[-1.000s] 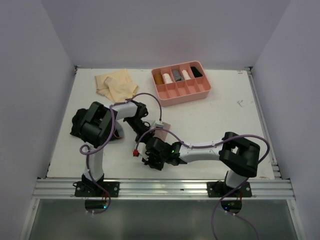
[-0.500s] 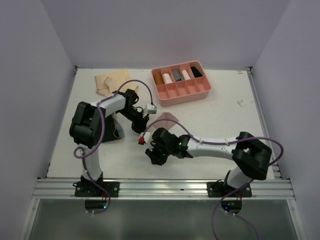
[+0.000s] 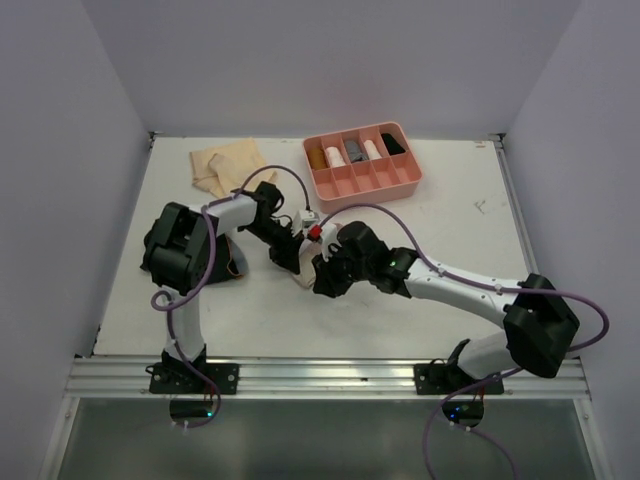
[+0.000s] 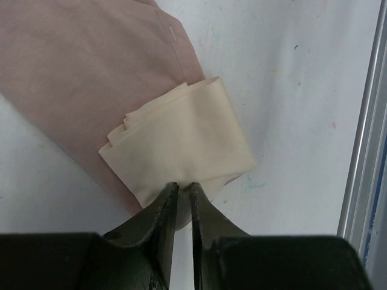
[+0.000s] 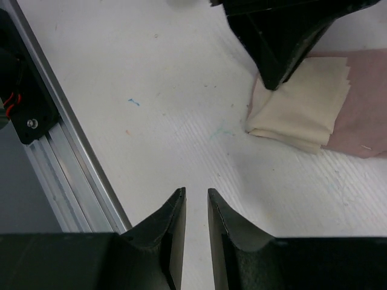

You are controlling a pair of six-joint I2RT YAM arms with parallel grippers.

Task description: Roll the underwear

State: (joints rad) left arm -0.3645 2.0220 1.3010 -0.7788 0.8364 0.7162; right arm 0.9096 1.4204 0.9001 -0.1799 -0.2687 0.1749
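Note:
The dusty pink underwear (image 4: 78, 78) lies flat on the white table, with a folded cream patch (image 4: 181, 139) at its near end. My left gripper (image 4: 182, 186) is shut on the edge of that cream fold. In the right wrist view the fold (image 5: 302, 109) and the pink cloth (image 5: 363, 121) lie at the upper right, with the left gripper's fingers (image 5: 278, 42) on them. My right gripper (image 5: 196, 192) is slightly open and empty over bare table, short of the fold. In the top view both grippers meet mid-table, the left (image 3: 290, 258) and the right (image 3: 322, 280). The pale tan underwear (image 3: 232, 168) lies far left. The black one lies partly hidden under my left arm.
A rigid pink divided tray (image 3: 395, 190) with several rolled items stands at the back, right of centre. The table's metal front rail (image 5: 66, 175) runs well clear of my right gripper. Purple cables loop over both arms.
My right arm has stretched away from the front edge toward the middle, bringing its gripper beside the left one. The pink cloth, visible before in the top view, is now covered by the arms.

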